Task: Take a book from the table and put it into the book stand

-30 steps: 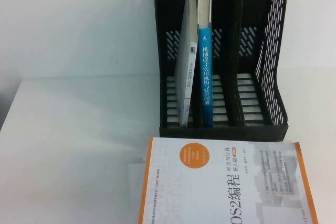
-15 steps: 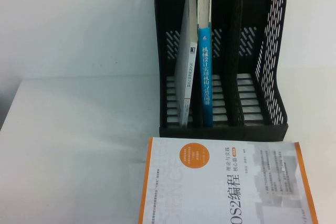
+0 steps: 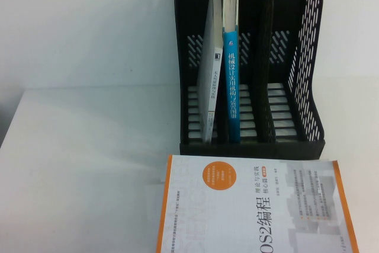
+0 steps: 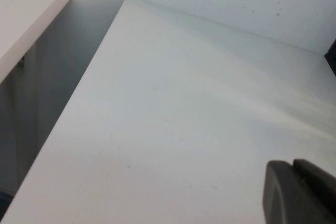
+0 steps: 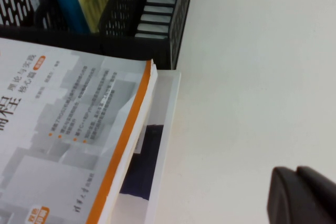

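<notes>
High view shows the book (image 3: 232,81) already upright in the middle slot of the book stand (image 3: 308,39), blue spine facing out, at about 12 o'clock on the surface (image 3: 89,164). It looks thick and stiff, likely heavy for its size, with a smooth cover that could slip. If it needed moving, the spine with both covers pinched near the upper half seems the soundest hold, since the slot walls close off its sides. At its 9 o'clock a thin grey-white book (image 3: 211,69) leans in the next slot, its top tipped toward the divider; the slot at 3 o'clock holds nothing. A white book with orange edges (image 3: 254,205) lies flat at 6 o'clock of the stand, just in front of its base. The right wrist view shows it resting on another flat white-edged thing (image 5: 142,166). This stack crowds any low approach to the slots. The left hand (image 4: 302,192) hangs over bare surface, well apart from the stand. The right hand (image 5: 304,195) hangs over bare surface near the stack's 3 o'clock edge. Both hands are closed.
</notes>
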Robot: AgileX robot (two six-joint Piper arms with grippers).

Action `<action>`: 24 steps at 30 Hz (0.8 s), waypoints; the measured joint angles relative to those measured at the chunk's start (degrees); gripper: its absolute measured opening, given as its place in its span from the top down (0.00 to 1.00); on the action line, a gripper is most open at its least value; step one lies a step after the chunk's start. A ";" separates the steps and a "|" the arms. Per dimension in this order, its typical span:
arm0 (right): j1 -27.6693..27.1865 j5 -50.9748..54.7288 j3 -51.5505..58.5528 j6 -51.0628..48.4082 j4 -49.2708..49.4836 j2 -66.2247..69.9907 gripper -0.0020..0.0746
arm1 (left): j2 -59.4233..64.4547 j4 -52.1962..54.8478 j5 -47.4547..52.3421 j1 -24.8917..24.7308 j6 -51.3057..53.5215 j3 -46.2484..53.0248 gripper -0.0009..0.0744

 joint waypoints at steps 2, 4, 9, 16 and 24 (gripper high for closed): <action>0.00 0.00 0.00 0.00 0.00 0.00 0.98 | 0.00 0.00 0.00 0.00 0.00 0.00 0.99; 0.00 0.00 0.00 0.00 0.00 0.00 0.98 | 0.00 0.00 0.00 0.00 0.00 0.00 0.99; 0.00 0.00 0.00 0.13 0.00 -0.18 0.98 | 0.00 0.00 0.11 0.00 0.00 0.00 0.99; -3.69 -4.50 1.99 -0.86 -2.04 -9.41 0.98 | 0.00 0.00 0.22 0.00 0.00 -0.09 0.99; -9.12 -19.87 18.21 1.47 2.33 -21.02 0.98 | -0.13 0.00 0.32 0.00 0.00 -0.09 0.99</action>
